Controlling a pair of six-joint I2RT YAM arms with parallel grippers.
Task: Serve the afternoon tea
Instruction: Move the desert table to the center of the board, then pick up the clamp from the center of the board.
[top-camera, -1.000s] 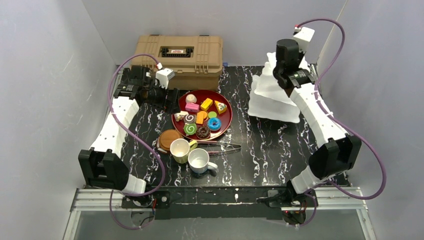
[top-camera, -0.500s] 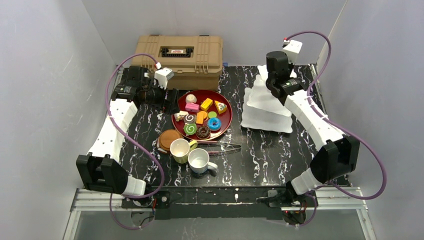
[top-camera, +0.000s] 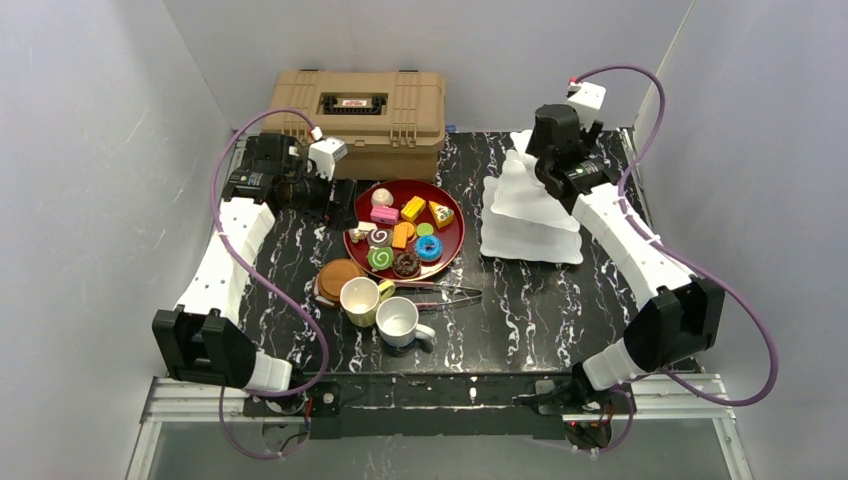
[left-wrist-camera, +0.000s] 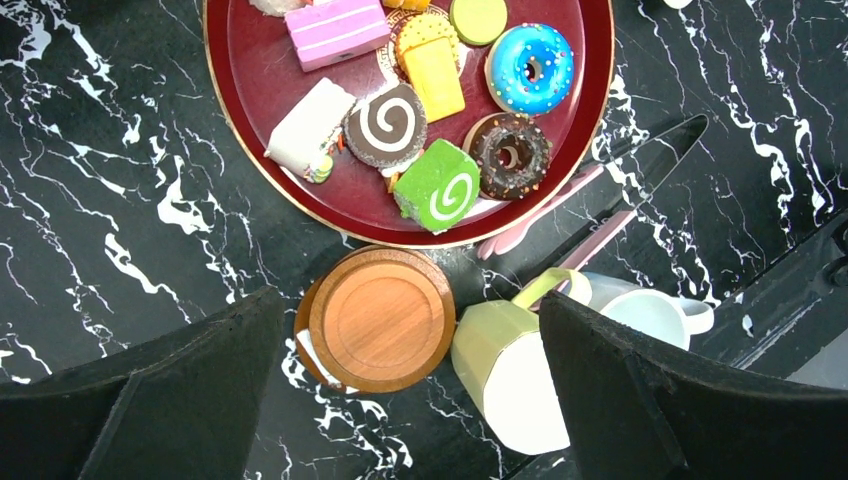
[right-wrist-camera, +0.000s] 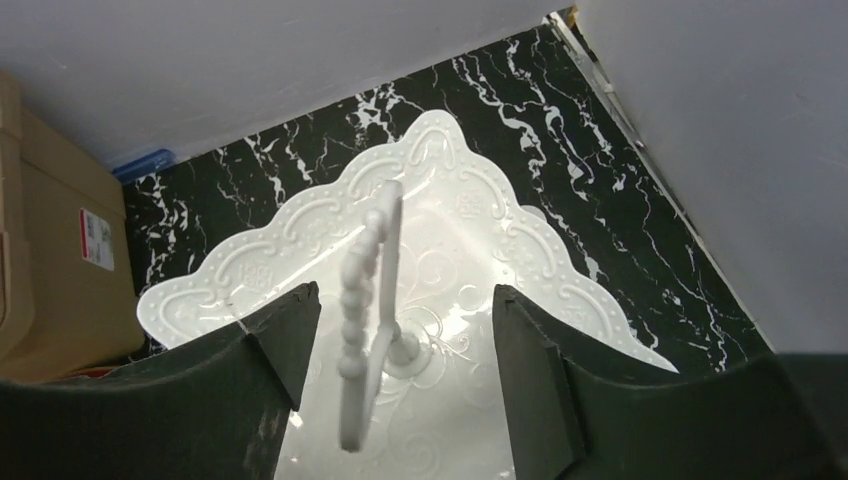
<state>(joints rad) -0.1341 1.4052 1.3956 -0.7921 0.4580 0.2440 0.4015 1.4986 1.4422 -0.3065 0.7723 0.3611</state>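
The pastries (top-camera: 403, 232) lie on a dark red plate (top-camera: 452, 215): donuts, swirl rolls and cake slices. Stacked brown coasters (top-camera: 340, 278), a pale yellow mug (top-camera: 360, 300) and a white mug (top-camera: 400, 322) stand in front of the plate. My left gripper (top-camera: 342, 202) hangs open to the left of the plate. Its wrist view looks down on the coasters (left-wrist-camera: 380, 318), the yellow mug (left-wrist-camera: 510, 370) and the plate's rim (left-wrist-camera: 240, 130). My right gripper (right-wrist-camera: 403, 330) is open, its jaws either side of the white tiered stand's handle (right-wrist-camera: 365, 300) without touching it.
The white tiered stand (top-camera: 530, 210) rests on the black marbled table, right of the plate. A tan toolbox (top-camera: 357, 108) sits at the back. Metal tongs (top-camera: 445, 293) lie beside the mugs. Grey walls close in both sides.
My right gripper carried the tiered stand a little left and nearer, then opened and let go of its handle. The left arm drew back slightly and stays open.
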